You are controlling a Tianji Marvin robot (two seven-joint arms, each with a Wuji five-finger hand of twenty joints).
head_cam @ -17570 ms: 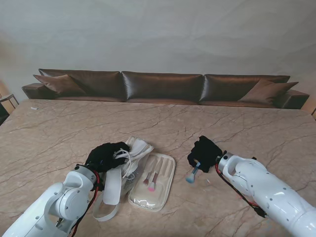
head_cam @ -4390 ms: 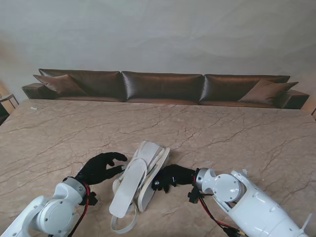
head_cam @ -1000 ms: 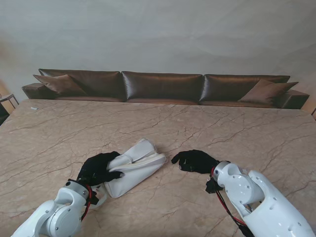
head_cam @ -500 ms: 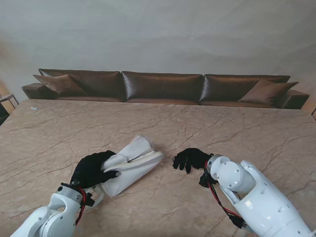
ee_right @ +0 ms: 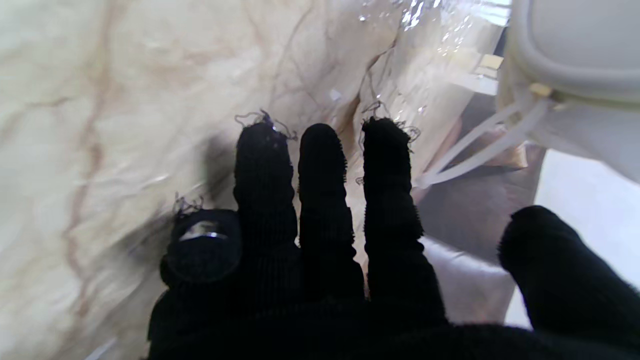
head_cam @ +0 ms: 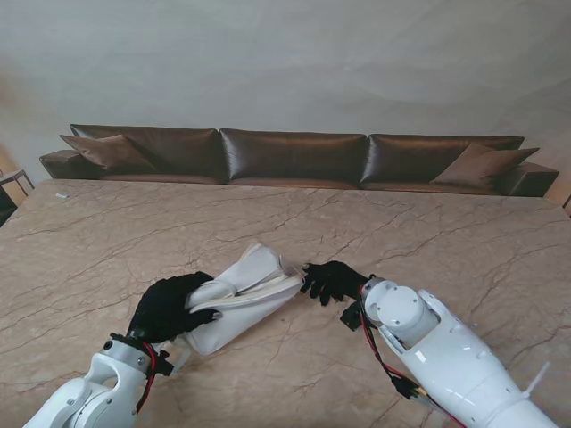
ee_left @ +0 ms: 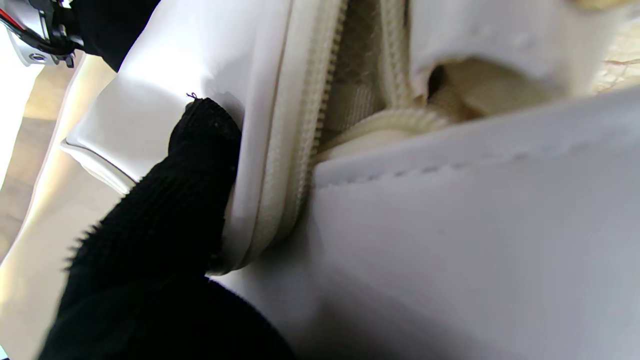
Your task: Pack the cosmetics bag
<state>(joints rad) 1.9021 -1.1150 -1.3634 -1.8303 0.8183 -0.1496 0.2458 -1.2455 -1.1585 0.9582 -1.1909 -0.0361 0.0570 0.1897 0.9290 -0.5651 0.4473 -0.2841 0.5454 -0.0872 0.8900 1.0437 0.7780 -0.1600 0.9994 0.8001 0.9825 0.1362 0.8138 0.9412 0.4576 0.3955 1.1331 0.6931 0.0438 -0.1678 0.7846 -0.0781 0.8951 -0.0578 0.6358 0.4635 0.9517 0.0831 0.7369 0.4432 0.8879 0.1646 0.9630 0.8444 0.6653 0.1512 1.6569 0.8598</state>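
— What carries everything?
— A beige marble table (head_cam: pixel 375 223) with brown veins.
— And what lies on it?
— One white cosmetics bag (head_cam: pixel 239 299), folded over but unzipped, near the table's edge closest to me, slightly left.

Soft, even daylight; stand view sharp, right wrist view blurred close up with table glare.

The cosmetics bag (head_cam: pixel 236 299) is glossy white, with a cream zipper (ee_left: pixel 300 135) and pale mesh lining beside the left hand's fingertips. Both the left hand (head_cam: pixel 169 308) and the right hand (head_cam: pixel 332 281) wear black knitted gloves with a ribbed weave. The table (head_cam: pixel 428 232) beyond the right fingers is beige marble crossed by thin brown veins; the sofa (head_cam: pixel 294 156) is dark brown.
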